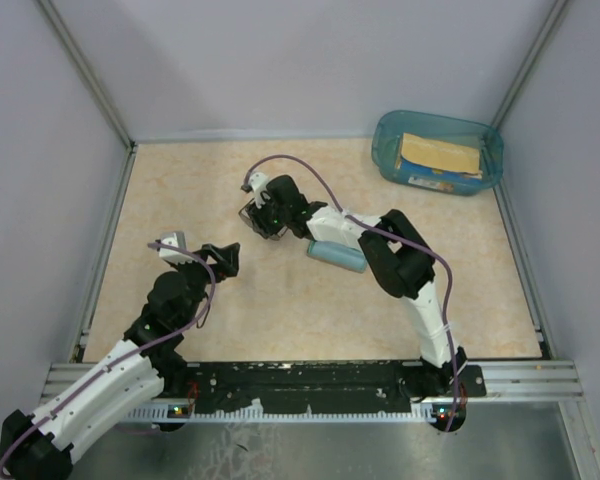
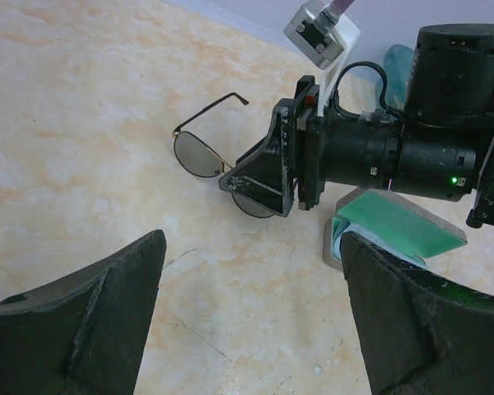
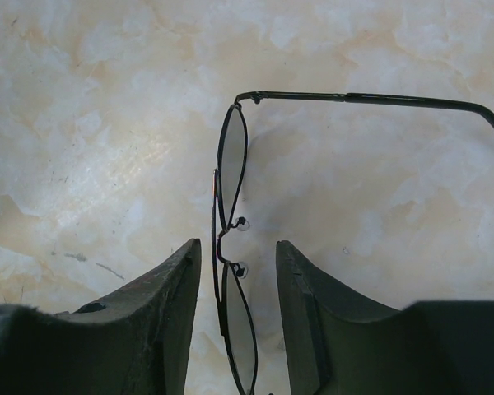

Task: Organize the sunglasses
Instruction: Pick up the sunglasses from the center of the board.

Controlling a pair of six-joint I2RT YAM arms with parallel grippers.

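The sunglasses (image 3: 230, 160) stand on the marbled table on their lenses, one slim temple arm (image 3: 379, 100) stretched out to the right. My right gripper (image 3: 237, 247) straddles the frame just below the nose bridge. Its fingers (image 3: 169, 288) are narrowly apart, and a gap shows on both sides of the lens. From the left wrist view, the same gripper (image 2: 259, 177) covers one lens of the sunglasses (image 2: 199, 154). My left gripper (image 2: 251, 239) hangs wide open above bare table, a short way in front of them, holding nothing. In the top view it (image 1: 223, 258) sits left of the right gripper (image 1: 263, 222).
A grey case (image 2: 395, 230) with a green inside lies open just right of the sunglasses, under the right arm (image 1: 337, 255). A blue plastic bin (image 1: 385, 150) holding a yellow packet stands at the back right corner. Walls close in the table on three sides.
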